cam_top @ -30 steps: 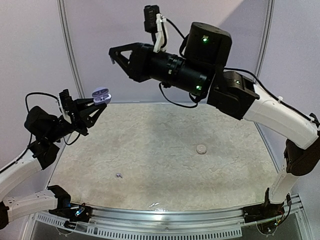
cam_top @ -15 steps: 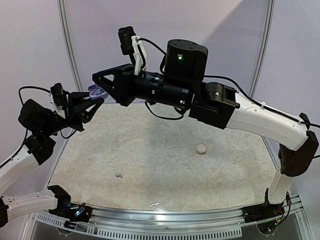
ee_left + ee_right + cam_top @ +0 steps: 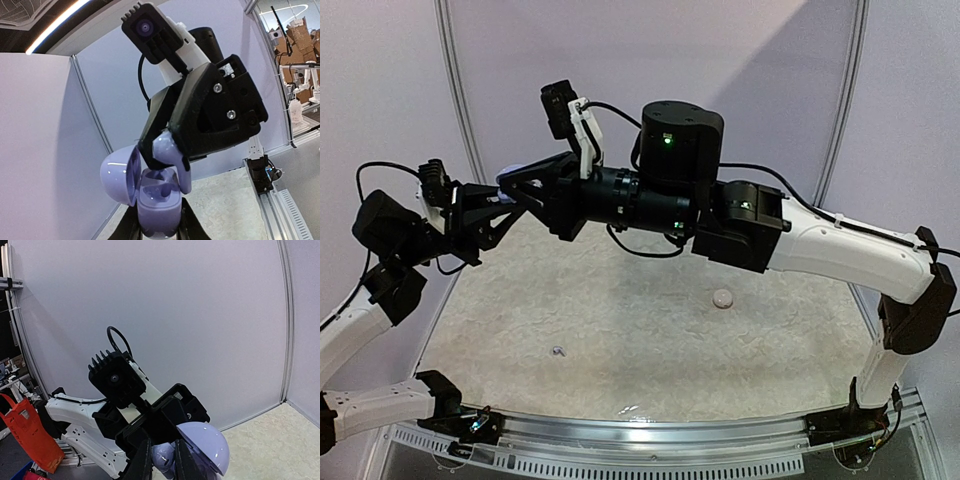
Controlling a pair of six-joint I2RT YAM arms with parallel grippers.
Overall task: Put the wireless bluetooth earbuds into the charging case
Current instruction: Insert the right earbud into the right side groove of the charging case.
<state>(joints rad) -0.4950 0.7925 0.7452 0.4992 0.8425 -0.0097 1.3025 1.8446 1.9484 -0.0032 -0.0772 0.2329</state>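
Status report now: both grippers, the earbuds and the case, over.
Left gripper shut on open charging case, aloft. Right gripper shut on earbud, at case's mouth, not seated. Nothing else between them. Tiny piece, maybe second earbud, on table.

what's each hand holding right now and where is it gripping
Left hand grips the charging case by its lower body, lid open. Right hand pinches an earbud by its rounded head, just above the case.
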